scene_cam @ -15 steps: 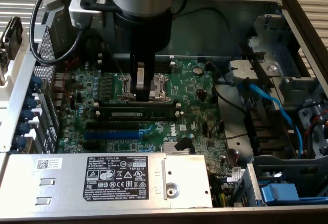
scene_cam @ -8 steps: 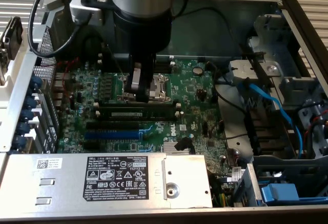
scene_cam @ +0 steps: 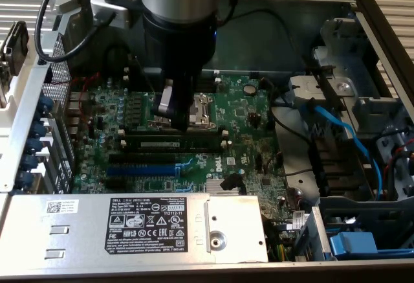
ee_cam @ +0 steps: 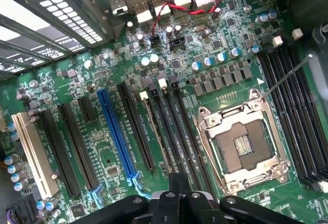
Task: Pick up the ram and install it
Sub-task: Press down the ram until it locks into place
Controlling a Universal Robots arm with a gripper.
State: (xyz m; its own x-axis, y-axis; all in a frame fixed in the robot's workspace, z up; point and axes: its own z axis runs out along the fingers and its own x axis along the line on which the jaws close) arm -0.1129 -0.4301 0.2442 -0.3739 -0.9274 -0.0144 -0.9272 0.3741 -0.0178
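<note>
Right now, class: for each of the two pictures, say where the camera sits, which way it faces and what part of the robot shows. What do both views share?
Exterior view: off the arm, above the open computer case, looking down at the green motherboard; the arm's wrist and gripper hang over the board's middle.
Wrist view: on the wrist, looking down close at the motherboard; the gripper shows at the frame edge.
Shared: the motherboard, the blue slot and the metal processor socket.

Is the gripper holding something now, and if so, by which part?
No, it holds nothing. The gripper hangs just above the ram, beside the CPU socket; a hold is not visible.
</note>
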